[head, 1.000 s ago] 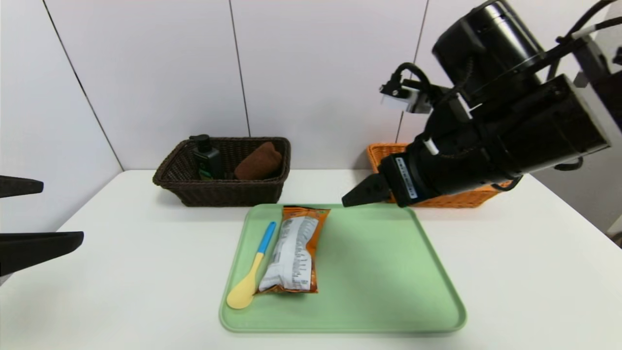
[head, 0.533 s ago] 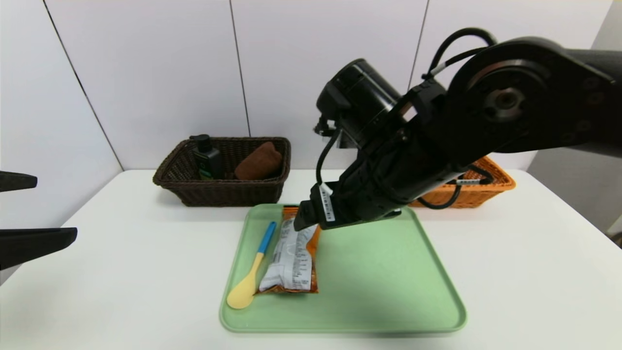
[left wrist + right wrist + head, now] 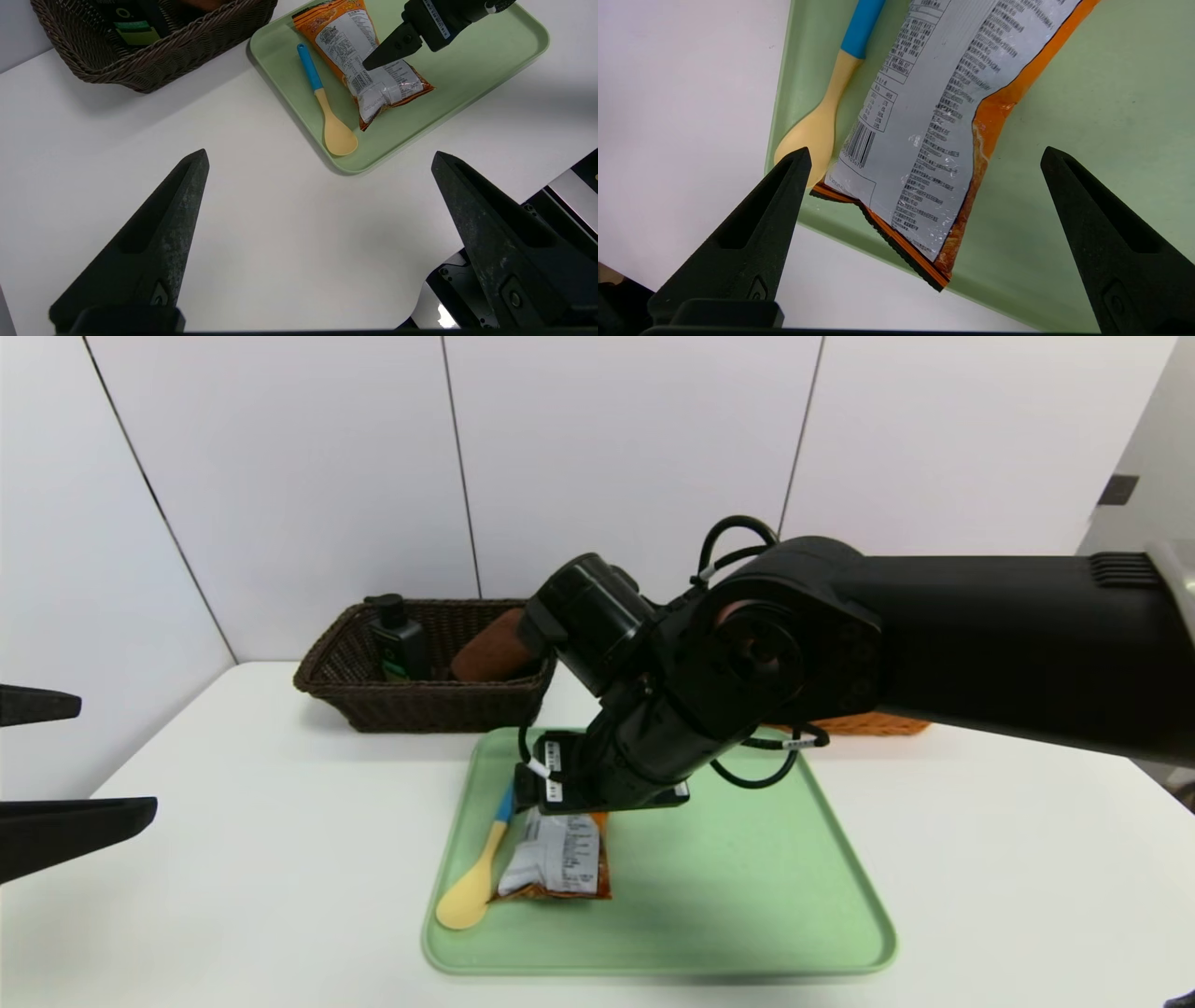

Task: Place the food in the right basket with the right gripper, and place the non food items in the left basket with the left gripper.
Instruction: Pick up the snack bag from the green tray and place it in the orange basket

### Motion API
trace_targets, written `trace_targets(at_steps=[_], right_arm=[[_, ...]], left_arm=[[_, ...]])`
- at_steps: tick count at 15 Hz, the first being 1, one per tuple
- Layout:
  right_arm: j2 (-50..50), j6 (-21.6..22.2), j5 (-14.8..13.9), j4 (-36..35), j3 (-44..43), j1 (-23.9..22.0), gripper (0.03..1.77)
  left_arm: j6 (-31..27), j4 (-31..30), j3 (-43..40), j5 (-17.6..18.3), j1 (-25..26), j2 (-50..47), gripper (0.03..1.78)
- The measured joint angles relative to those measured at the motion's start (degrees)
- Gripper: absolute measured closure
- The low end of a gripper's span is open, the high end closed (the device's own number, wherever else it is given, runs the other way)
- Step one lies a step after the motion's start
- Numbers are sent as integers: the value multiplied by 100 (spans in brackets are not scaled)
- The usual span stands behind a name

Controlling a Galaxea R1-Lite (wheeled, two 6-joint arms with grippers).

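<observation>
Now we hang our right pincer (image 3: 920,186), jaws wide and empty, just above the packet (image 3: 558,861) lying beside the spoon (image 3: 474,877) on the tray (image 3: 747,905), so next, we judge, comes lowering to straddle it and closing, left pincer (image 3: 317,224) parked open.

The right arm (image 3: 980,644) is matte black, built of thick round housings, with thin black cables looped beside the wrist and white printed labels near the right tool (image 3: 924,161). Both it and the left tool (image 3: 320,161) end in two long, tapered black fingers, each base bearing a small screw.
</observation>
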State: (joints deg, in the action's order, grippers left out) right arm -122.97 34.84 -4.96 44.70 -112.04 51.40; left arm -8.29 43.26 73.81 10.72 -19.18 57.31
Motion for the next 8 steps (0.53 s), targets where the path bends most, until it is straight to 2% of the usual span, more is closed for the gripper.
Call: trace_targets(at_steps=[2,8], right_arm=[[-99,5,-234,-149,0,15,10],[-385,-37,-1256,-419,-6,22,10]], left_arm=[[2,-2,-41,2,-4,-10,12],[-24,-33,-262,15,-6,-91,12]])
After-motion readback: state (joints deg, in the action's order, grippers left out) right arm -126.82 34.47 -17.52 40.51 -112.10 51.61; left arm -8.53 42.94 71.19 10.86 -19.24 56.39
